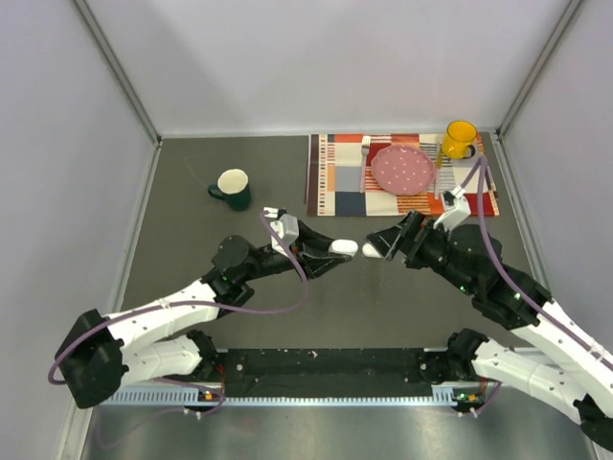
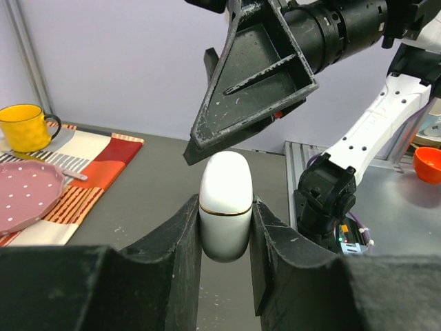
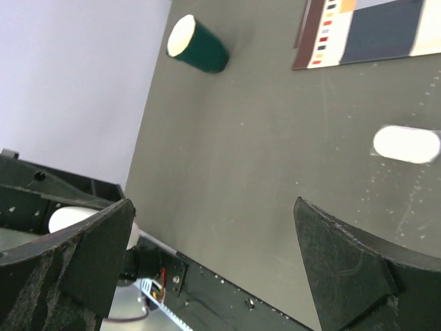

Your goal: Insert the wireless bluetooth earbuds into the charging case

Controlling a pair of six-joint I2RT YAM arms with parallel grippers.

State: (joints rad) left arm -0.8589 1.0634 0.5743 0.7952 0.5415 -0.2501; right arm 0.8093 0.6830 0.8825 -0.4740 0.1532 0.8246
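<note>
"Left wrist view, item one: what is held?"

"Charging case (image 2: pixel 225 203), white, rounded, shut along a thin gold seam. My left fingers (image 2: pixel 172 265) are clamped on it from the seam down, one on each side. The end beyond the seam stands clear. Location: right of the green mug (image 1: pixel 233 188) and nearer my bases, off the surface (image 1: pixel 287 316) as far as I can judge."

"Item two, the other hand?"

"Right fingers (image 3: pixel 344 269): spread wide, holding nothing, tips just beside the case's free end, on the side away from the mug."

"Earbuds?"

"Not found in any view. Entered as unlocated."

"Step in hand, and how to do it well?"

"By my reckoning, opening the lid. The left clamp sits close to the seam, so I would hold it steady and work only the cap above the seam with a right fingertip, tipping it back slowly. A push along the case could slide it out of the grip."

"Room?"

"Bare surface from the mug toward my bases. Right of the mug: placemat (image 1: pixel 330 192), plate (image 1: pixel 402 170), yellow mug (image 1: pixel 460 137). My right wrist hangs over the mat's near edge, so I would swing inward, toward the case."
</note>
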